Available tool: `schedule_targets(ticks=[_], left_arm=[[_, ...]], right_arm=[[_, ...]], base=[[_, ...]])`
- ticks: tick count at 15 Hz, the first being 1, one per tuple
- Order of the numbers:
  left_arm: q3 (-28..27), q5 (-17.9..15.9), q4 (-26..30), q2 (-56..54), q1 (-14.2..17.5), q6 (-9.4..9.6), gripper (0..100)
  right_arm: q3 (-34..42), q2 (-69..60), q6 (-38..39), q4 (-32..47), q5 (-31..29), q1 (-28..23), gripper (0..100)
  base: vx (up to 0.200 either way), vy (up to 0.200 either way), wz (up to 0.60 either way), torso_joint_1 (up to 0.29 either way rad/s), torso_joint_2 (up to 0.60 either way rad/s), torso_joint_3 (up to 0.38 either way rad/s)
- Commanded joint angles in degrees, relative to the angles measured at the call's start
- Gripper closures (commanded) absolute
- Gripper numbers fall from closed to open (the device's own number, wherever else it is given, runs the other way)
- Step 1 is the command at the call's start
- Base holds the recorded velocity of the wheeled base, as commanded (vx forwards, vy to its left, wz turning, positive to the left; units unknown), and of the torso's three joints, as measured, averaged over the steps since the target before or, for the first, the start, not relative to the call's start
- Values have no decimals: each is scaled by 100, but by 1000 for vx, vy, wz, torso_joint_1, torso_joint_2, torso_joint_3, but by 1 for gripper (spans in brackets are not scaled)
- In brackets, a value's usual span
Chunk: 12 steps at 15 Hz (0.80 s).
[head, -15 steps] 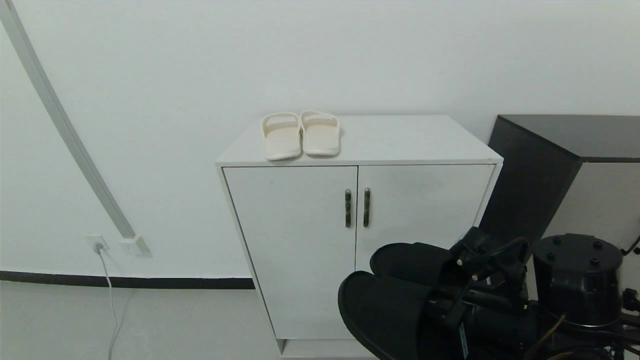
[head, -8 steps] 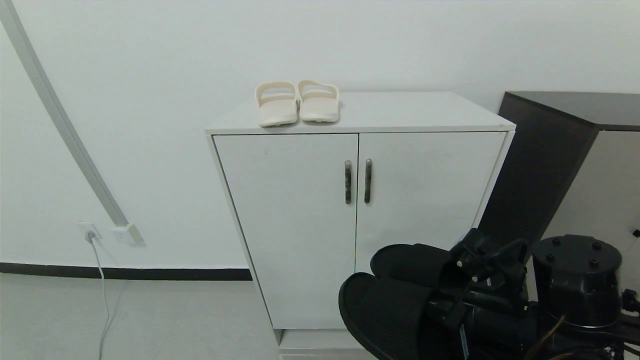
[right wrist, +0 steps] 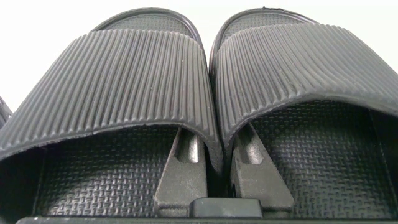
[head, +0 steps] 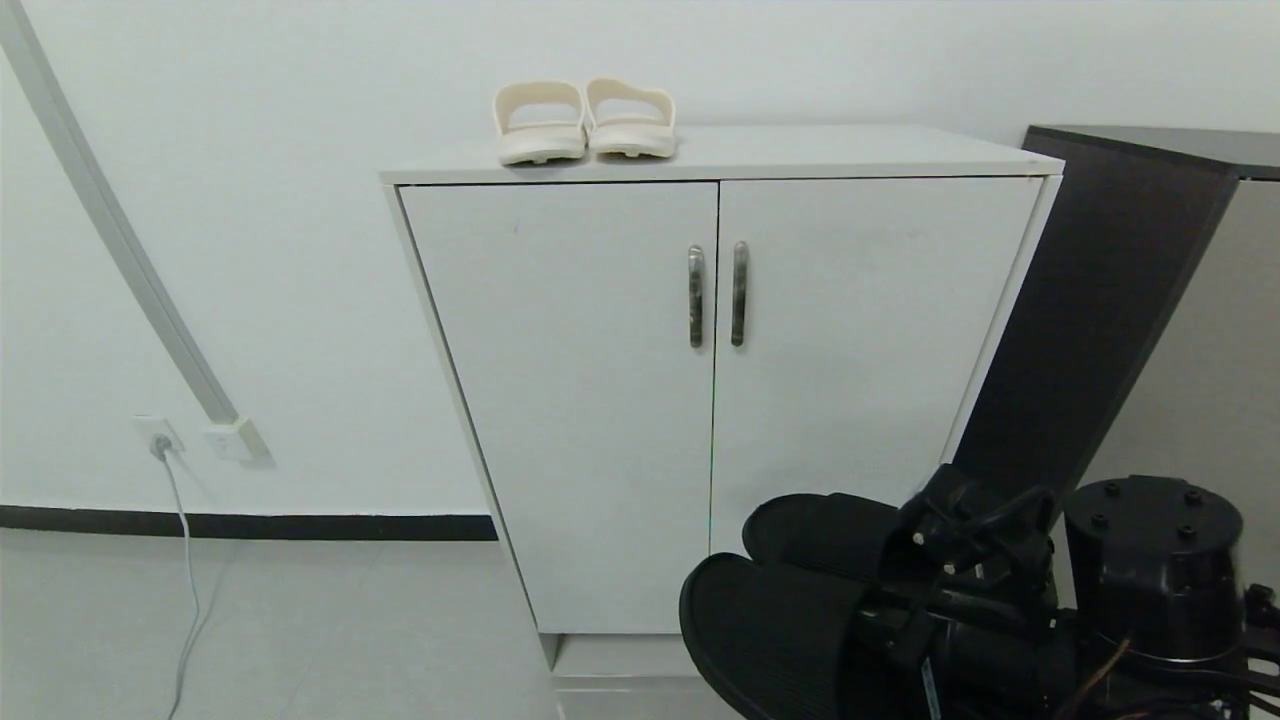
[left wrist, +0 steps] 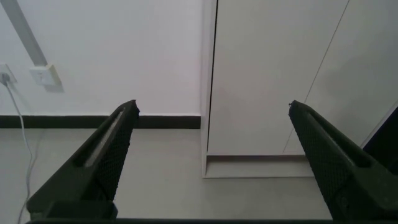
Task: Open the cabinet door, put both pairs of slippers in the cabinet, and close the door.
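The white cabinet (head: pixel 560 400) stands before me with both doors shut, and its two handles (head: pixel 695 297) meet at the middle. A cream pair of slippers (head: pixel 585 122) lies on its top, towards the left. Low at the right, in front of the right door, my right gripper (head: pixel 905 575) is shut on the black pair of slippers (head: pixel 790 600). In the right wrist view the fingers (right wrist: pixel 183 168) sit under the straps of the black slippers (right wrist: pixel 143 68) and pinch their inner walls together. My left gripper (left wrist: pixel 212 107) is open, level with the cabinet's (left wrist: pixel 273 74) lower left corner.
A dark cabinet (head: pixel 1100 300) stands close against the white one's right side. On the left wall are a slanted conduit (head: pixel 110 240) and a socket with a hanging cable (head: pixel 155 437). Bare grey floor (head: pixel 250 620) lies to the left of the cabinet.
The whole picture has shifted: the camera has sunk, so the cabinet top now sits near the view's upper edge. The cream slippers and doors keep their places, but the right gripper has sunk with the camera.
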Motion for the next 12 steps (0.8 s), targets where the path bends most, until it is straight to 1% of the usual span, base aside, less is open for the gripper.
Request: schedule_targets(ticks=[1, 4, 5, 6, 7, 9, 10, 11, 12], left_arm=[[-1, -4, -4, -1, 7, 16, 0], [-10, -4, 4, -1, 7, 16, 0], [-19, -13, 13, -1, -2, 77, 0], [-19, -4, 13, 69, -2, 279, 0], [-37, 22, -4, 236, 7, 429, 0], [-37, 22, -13, 465, -2, 552, 0], [-54, -4, -13, 544, -2, 569, 0], [-450, -4, -75, 869, -2, 455, 0], [-872, -40, -83, 1186, -28, 209, 0]], right_arm=[[9, 9, -5, -11, 4, 3, 100], [35, -17, -5, -20, 4, 3, 100], [61, -26, -5, -90, 12, 3, 100], [88, -17, -14, -222, 12, 3, 100], [141, 1, -14, -354, 4, 3, 100], [202, 18, -49, -503, 4, 3, 100], [202, 27, -49, -503, -5, 3, 100], [202, 62, -49, -503, -5, 3, 100], [202, 124, -49, -512, -5, -6, 100]], base=[[0, 0, 0, 2, 115, 90], [0, 0, 0, 0, 0, 0], [0, 0, 0, -17, 46, 105], [0, 0, 0, -12, 168, 144], [0, 0, 0, -2, 90, 80], [0, 0, 0, -1, 33, 21], [0, 0, 0, 0, 0, 0], [0, 0, 0, 0, 0, 0], [0, 0, 0, 0, 0, 0]])
